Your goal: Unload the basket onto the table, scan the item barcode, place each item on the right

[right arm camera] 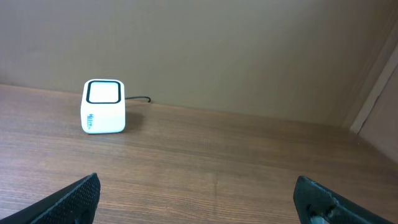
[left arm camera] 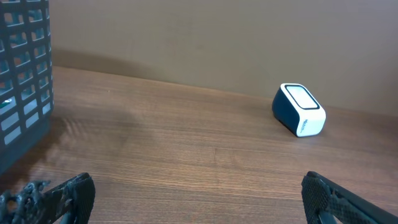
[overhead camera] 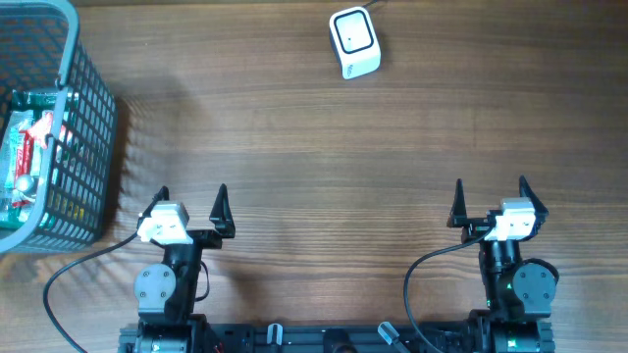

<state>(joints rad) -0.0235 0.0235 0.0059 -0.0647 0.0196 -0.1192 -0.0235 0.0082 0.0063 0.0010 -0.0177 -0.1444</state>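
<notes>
I see left end effector (overhead camera: 192, 192) wide open, gripping nothing | right end effector (overhead camera: 491, 183) wide open, gripping nothing | scanner (overhead camera: 354, 42) on bench (overhead camera: 294, 147), well apart from both

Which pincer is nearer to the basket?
Left. The left pincer hangs open just beside the basket, near its front corner; the right pincer, also open, is far off at the opposite side.
</notes>
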